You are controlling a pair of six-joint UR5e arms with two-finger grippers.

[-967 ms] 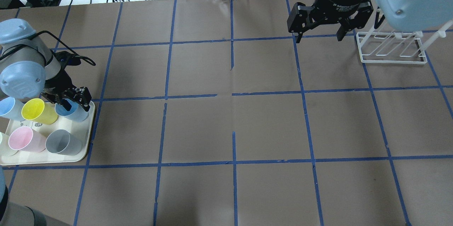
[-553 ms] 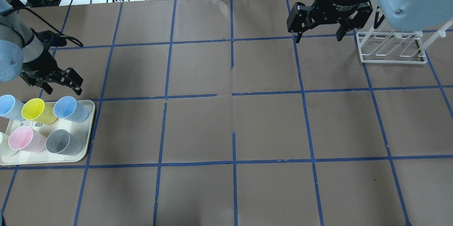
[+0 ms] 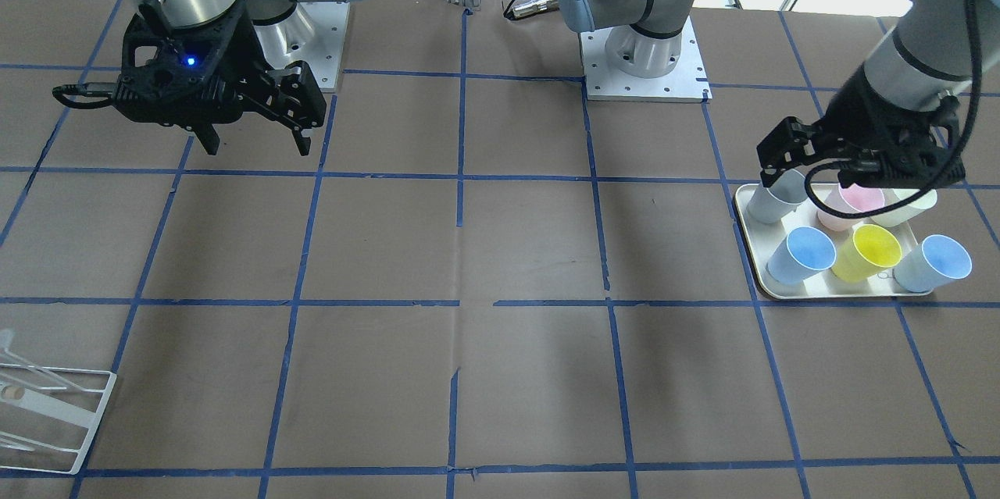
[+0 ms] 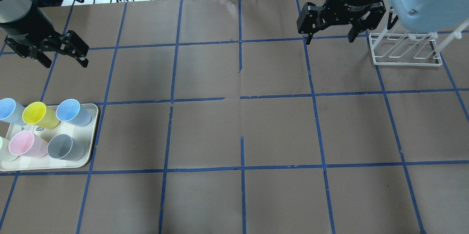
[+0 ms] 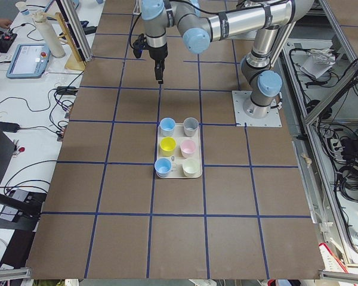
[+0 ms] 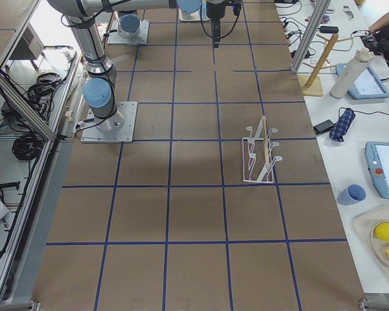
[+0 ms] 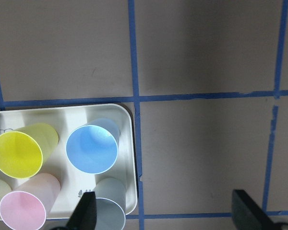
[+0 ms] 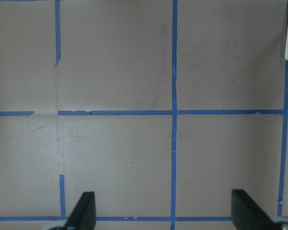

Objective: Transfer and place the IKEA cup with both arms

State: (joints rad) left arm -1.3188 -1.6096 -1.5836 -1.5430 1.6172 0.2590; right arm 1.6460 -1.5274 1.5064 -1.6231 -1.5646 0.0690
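A pale-blue IKEA cup [image 4: 73, 112] stands upright in the cream tray [image 4: 93, 131], at its far corner nearest the table's middle. It also shows in the front view [image 3: 801, 254] and the left wrist view [image 7: 92, 148]. A second blue cup [image 4: 9, 110] stands at the tray's other far corner. My left gripper [image 4: 65, 63] is open and empty. It hangs high, beyond the tray's far edge, apart from the cups. My right gripper [image 4: 330, 40] is open and empty, high over the far right of the table beside the white rack [image 4: 403, 49].
The tray also holds a yellow cup [image 4: 36, 115], a pink cup [image 4: 23, 143], a grey cup [image 4: 66, 147] and a cream cup at the view's edge. Brown paper with a blue tape grid covers the table. Cables and boxes lie beyond the far edge.
My left gripper lifted off the blue cup and moved up and toward the far side, open and empty. The cup stayed in the tray. The right arm has not moved.
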